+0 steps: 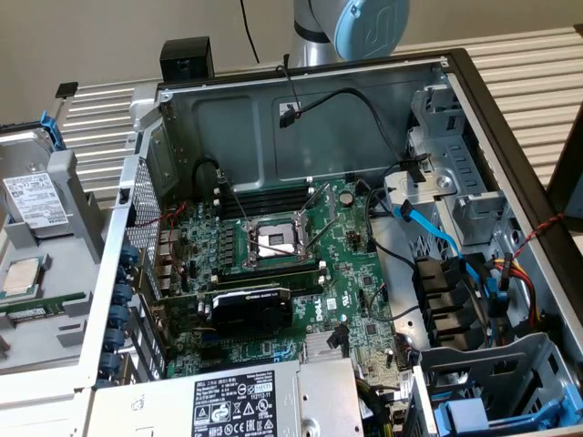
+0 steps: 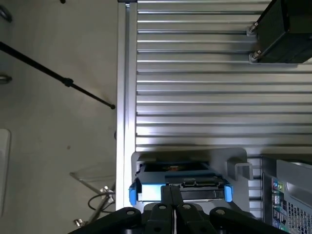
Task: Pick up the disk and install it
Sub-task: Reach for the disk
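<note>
The disk (image 1: 36, 202), silver-grey with a white label and a blue carrier clip (image 1: 51, 129), stands tilted in a grey holder (image 1: 80, 196) at the exterior view's left, outside the computer case. In the wrist view the disk (image 2: 197, 186) shows edge-on in that holder (image 2: 229, 158), with blue tabs at both ends. My gripper (image 2: 173, 195) is shut, its two black fingers pressed together with nothing between them. It hangs over the middle of the disk's edge, and I cannot tell whether it touches it. The arm's blue joint (image 1: 369, 23) shows behind the case.
The open computer case (image 1: 301, 77) holds the motherboard (image 1: 273, 246), loose cables (image 1: 437, 232) and a drive bay with another blue-framed carrier (image 1: 492, 414). A small silver chip (image 1: 23, 276) lies beside the holder. A black box (image 2: 285, 29) stands on the ribbed table (image 2: 195, 97).
</note>
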Controlling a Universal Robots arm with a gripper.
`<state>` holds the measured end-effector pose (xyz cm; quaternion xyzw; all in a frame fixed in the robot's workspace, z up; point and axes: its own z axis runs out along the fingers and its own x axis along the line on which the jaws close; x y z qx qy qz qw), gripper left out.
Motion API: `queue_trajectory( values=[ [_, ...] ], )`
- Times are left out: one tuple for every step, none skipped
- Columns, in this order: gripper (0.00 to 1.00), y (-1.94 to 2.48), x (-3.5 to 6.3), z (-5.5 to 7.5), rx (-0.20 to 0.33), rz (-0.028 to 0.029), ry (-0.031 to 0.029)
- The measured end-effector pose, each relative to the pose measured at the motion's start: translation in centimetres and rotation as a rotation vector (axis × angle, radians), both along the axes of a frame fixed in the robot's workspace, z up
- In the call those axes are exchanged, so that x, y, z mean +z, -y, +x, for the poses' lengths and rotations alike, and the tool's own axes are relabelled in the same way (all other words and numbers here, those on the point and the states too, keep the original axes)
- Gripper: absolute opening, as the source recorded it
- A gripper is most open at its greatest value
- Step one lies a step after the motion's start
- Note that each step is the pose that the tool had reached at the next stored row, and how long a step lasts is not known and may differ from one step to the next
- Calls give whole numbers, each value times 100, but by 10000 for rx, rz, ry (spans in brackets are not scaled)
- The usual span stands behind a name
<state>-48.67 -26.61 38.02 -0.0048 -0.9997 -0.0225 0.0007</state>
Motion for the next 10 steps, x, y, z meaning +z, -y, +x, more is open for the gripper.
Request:
queue_trajectory(
  values=[
    [11, 6, 1, -3, 2, 1, -1],
    [11, 20, 0, -4, 1, 2, 0],
    [11, 38, 0, -4, -1, 3, -1],
    [11, 43, 0, -4, -1, 3, -1],
    [11, 43, 0, -4, -1, 2, -1],
    [11, 43, 0, -4, -1, 3, 0],
    [11, 43, 0, -4, -1, 3, 0],
    [11, 44, 0, -4, -1, 3, 0],
    [11, 44, 0, -4, 0, 2, 0],
    [11, 44, 0, -4, 0, 2, 0]
  ],
)
